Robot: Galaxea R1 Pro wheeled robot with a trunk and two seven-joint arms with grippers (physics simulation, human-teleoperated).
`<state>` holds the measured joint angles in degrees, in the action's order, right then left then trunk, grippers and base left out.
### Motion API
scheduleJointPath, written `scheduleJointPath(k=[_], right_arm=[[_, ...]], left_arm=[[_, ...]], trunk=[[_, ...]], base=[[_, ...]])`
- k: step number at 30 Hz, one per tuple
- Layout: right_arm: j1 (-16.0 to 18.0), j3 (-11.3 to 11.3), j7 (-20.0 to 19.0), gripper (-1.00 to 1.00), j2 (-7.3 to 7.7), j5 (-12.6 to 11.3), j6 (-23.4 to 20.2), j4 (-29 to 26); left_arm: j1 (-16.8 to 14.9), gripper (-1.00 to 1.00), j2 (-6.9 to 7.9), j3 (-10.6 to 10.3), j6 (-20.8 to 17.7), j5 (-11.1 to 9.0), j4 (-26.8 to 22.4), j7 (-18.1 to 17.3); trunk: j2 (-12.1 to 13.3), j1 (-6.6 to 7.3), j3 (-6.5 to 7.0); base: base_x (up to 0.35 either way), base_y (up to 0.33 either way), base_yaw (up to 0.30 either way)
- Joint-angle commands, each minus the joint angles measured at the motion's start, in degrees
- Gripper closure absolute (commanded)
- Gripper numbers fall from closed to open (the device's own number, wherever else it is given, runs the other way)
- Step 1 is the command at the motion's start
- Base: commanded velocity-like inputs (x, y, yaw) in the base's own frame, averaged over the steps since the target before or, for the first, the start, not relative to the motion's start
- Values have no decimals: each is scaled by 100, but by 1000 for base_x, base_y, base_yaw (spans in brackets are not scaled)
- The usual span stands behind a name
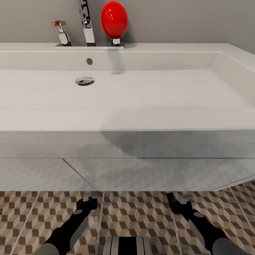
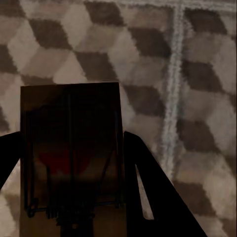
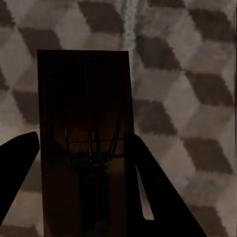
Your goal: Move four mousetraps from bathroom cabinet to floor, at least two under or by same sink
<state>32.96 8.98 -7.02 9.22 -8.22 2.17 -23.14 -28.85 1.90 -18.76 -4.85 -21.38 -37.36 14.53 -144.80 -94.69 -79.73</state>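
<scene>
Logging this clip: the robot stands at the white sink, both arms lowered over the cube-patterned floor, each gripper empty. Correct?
Not quite: neither is empty. The left wrist view shows the left gripper shut on a mousetrap, and the right wrist view shows the right gripper holding another mousetrap. The sink and floor are right.

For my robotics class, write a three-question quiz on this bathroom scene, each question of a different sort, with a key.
1. True or false: the left gripper is empty.
2. The sink basin contains: A a mousetrap, B water, C nothing but its drain.
3. Name the thing between the right gripper's fingers.

Key:
1. False; a mousetrap sits between its fingers, over the bathroom floor.
2. C.
3. A second mousetrap.
</scene>
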Motion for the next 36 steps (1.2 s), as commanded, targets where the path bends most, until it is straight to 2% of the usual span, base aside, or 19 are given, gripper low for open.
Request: scheduleJointPath(k=[1, 4, 9, 16, 36], right_arm=[[0, 0, 2, 100, 0, -2, 23, -23], [0, -2, 25, 100, 7, -14, 87, -140], [0, -2, 157, 100, 7, -20, 105, -182], [0, -2, 205, 100, 2, -29, 108, -183], [0, -2, 209, 100, 1, -22, 109, -173]], left_arm=[[1, 100, 6, 0, -16, 18, -59, 10], [0, 100, 30, 9, -154, 19, -258, 7], [2, 100, -8, 12, -258, 28, -288, 7], [2, 100, 26, 18, -250, 33, -289, 14], [1, 100, -4, 12, -252, 32, -289, 16]], trunk=[[0, 0, 0], [0, 0, 0], [0, 0, 0], [0, 0, 0], [0, 0, 0]], base=[[0, 0, 0], [0, 0, 0], [0, 0, 0], [0, 0, 0], [0, 0, 0]])
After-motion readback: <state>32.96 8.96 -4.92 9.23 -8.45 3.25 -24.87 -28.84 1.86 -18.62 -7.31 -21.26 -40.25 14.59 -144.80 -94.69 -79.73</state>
